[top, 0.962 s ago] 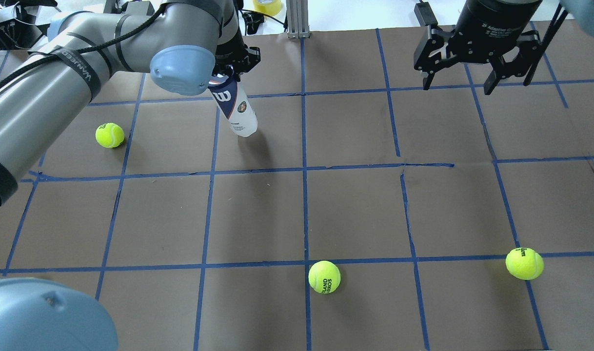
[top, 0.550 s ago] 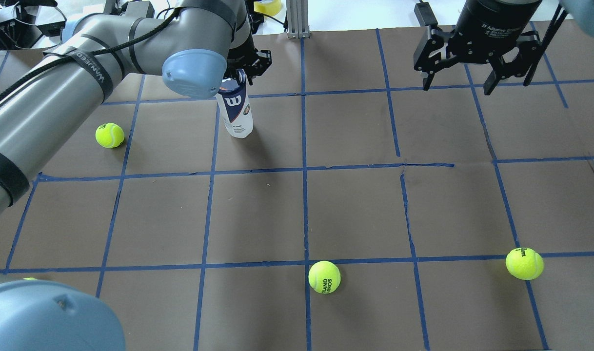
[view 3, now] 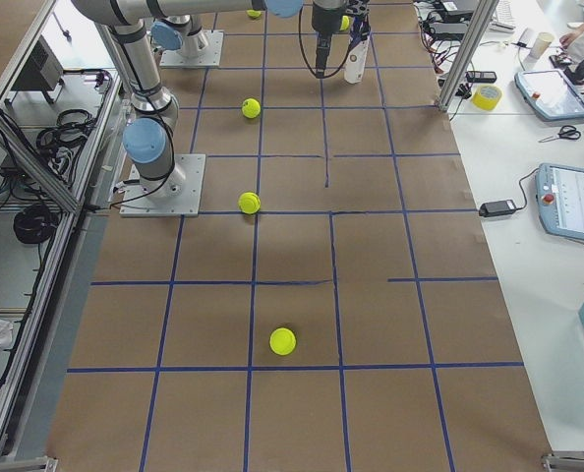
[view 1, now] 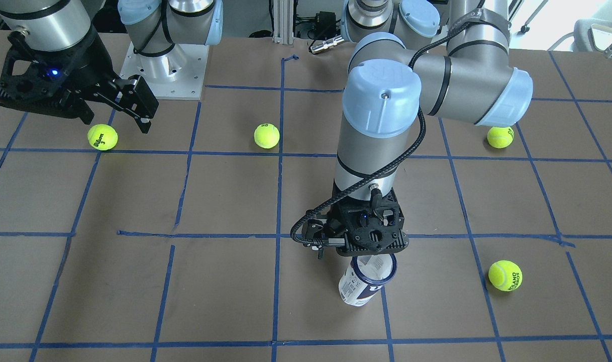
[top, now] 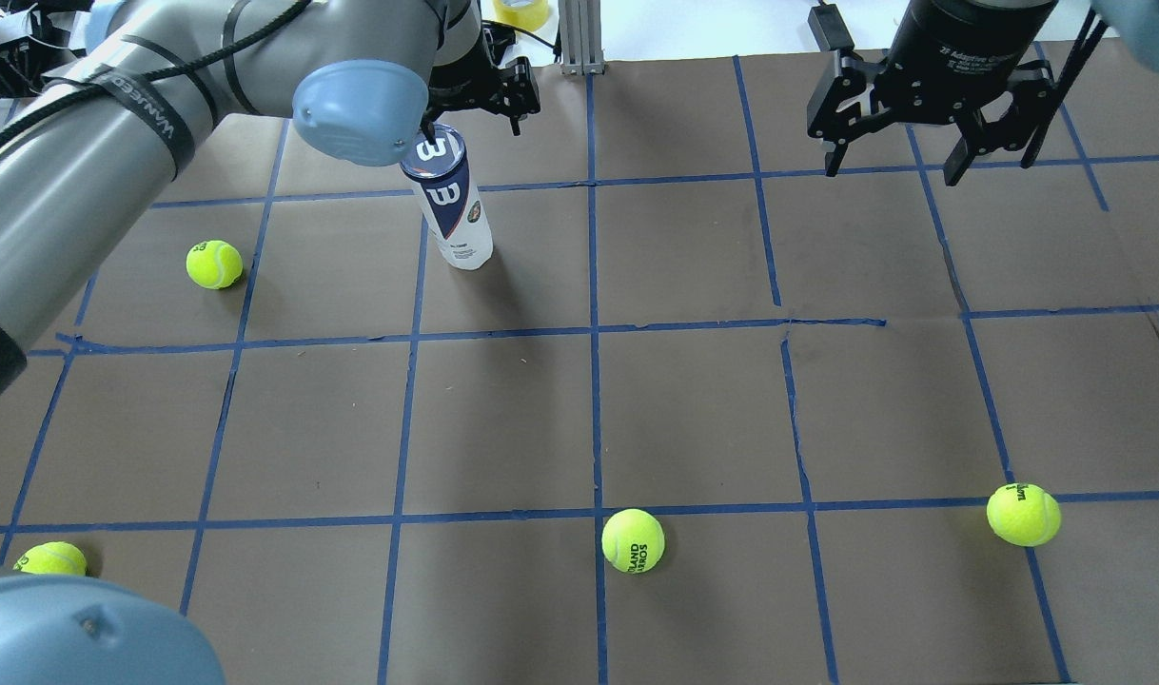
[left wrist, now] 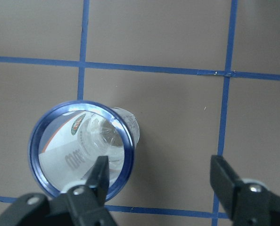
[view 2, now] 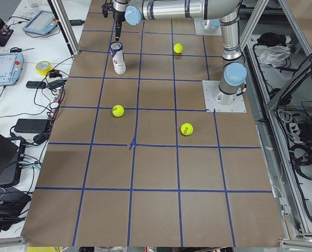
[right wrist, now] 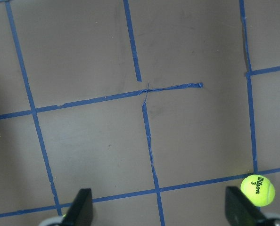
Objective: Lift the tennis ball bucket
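Observation:
The tennis ball bucket [top: 449, 211], a slim can with a white label and a navy band with a white logo, stands upright on the brown table, free of both grippers. It also shows in the front-facing view [view 1: 362, 281] and in the left wrist view [left wrist: 81, 148]. My left gripper [top: 475, 90] is open and empty just above and behind the can's top; in the left wrist view [left wrist: 160, 165] the can lies under the left finger [left wrist: 98, 175], not between the two. My right gripper [top: 927, 143] is open and empty at the far right.
Several yellow tennis balls lie on the table: one left of the can [top: 214, 264], one at the front middle [top: 633, 540], one at the front right [top: 1023, 514], one at the front left [top: 51, 558]. Blue tape lines grid the table.
The can was tilted in my left gripper, then came upright. Now the left gripper has let go, opened and moved up and back. The right arm has not moved.

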You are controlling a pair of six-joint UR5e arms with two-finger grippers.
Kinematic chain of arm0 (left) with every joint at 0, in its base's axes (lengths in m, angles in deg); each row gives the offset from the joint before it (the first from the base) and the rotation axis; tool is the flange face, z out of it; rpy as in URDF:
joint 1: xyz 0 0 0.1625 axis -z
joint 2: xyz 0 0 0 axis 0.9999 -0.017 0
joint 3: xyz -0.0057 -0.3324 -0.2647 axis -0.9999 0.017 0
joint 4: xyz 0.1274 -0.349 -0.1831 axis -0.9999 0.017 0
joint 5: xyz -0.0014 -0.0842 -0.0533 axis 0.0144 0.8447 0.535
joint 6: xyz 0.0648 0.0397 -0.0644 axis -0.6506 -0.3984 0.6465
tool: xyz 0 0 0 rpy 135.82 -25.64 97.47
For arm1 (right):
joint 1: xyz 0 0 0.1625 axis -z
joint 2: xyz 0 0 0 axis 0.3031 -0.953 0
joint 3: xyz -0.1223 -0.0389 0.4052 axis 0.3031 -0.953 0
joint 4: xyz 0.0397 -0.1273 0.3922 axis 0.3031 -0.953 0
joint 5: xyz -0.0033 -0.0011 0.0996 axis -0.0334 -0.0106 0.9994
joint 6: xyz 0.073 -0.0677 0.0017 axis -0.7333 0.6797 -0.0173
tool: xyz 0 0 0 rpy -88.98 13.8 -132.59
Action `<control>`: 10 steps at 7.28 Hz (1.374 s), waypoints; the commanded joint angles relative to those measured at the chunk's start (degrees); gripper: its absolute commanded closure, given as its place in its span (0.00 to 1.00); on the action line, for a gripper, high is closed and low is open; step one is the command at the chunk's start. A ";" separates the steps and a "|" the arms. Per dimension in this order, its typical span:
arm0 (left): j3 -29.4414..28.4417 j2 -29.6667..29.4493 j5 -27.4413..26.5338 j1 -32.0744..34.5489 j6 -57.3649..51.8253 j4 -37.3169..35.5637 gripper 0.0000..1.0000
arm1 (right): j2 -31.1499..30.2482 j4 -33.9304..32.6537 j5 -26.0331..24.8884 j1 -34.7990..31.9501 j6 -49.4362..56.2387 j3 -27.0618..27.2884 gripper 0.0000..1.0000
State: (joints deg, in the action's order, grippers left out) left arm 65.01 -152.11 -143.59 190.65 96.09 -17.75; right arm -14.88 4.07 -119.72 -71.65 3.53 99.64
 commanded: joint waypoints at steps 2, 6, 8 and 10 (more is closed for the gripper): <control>-5.92 4.14 2.76 -3.87 -2.42 15.10 0.00 | 0.12 0.09 0.00 0.00 0.00 0.00 0.00; 0.46 12.22 4.72 -13.11 -16.74 20.50 0.00 | 0.12 0.18 0.00 0.00 0.00 0.00 0.00; 6.88 17.58 4.19 -14.43 -18.34 20.33 0.00 | 0.12 0.18 0.00 0.00 0.00 0.00 0.00; 12.25 21.64 4.28 -15.05 -18.34 19.98 0.00 | 0.12 0.09 0.00 0.00 0.00 0.00 0.00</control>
State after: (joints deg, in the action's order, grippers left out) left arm 73.97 -132.95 -139.35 176.10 77.87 2.61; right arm -14.78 4.24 -119.72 -71.65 3.53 99.64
